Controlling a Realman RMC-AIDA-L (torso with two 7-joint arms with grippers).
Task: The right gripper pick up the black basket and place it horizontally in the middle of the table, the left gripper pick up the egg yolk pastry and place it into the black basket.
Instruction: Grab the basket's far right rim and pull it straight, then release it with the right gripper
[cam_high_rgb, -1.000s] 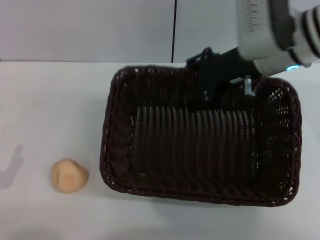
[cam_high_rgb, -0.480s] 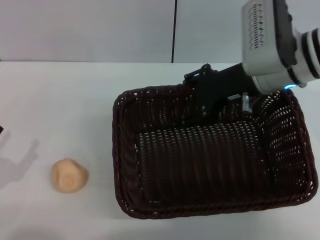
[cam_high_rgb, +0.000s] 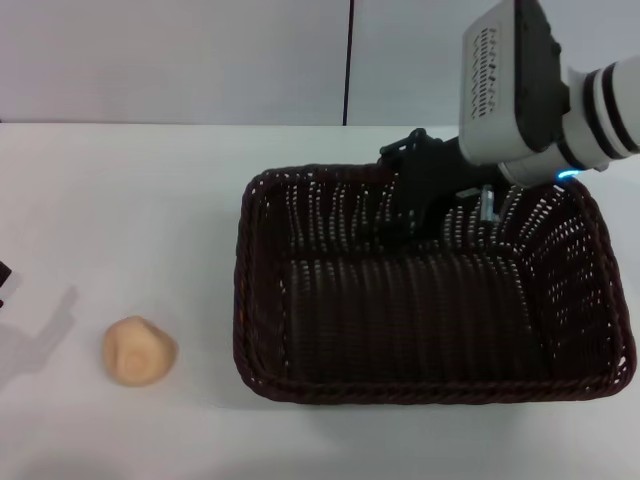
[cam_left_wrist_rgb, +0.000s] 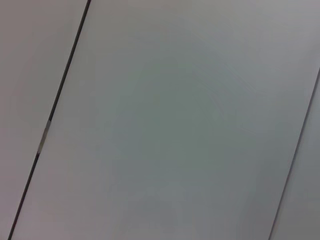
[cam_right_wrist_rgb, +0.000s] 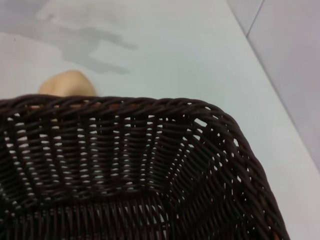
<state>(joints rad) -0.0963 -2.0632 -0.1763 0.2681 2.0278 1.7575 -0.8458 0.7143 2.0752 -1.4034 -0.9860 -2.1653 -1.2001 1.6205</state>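
Note:
The black basket (cam_high_rgb: 430, 300) lies lengthwise across the white table (cam_high_rgb: 120, 200), right of the middle, and looks flat on it. My right gripper (cam_high_rgb: 412, 200) is at the basket's far rim, part open there. The egg yolk pastry (cam_high_rgb: 139, 350) sits on the table to the left of the basket, apart from it. In the right wrist view the basket's rim (cam_right_wrist_rgb: 150, 107) fills the picture and the pastry (cam_right_wrist_rgb: 67, 83) peeks over it. Only a black tip of my left gripper (cam_high_rgb: 3, 273) shows at the left edge of the head view, left of the pastry.
The wall behind the table has a dark vertical seam (cam_high_rgb: 349, 60). The left wrist view shows only grey wall panels (cam_left_wrist_rgb: 165, 125) with dark seams. Bare tabletop lies between the pastry and the basket.
The basket has swung with my right gripper, its left end moving right and its rim levelling out. A black tip of my left gripper has come in at the left edge.

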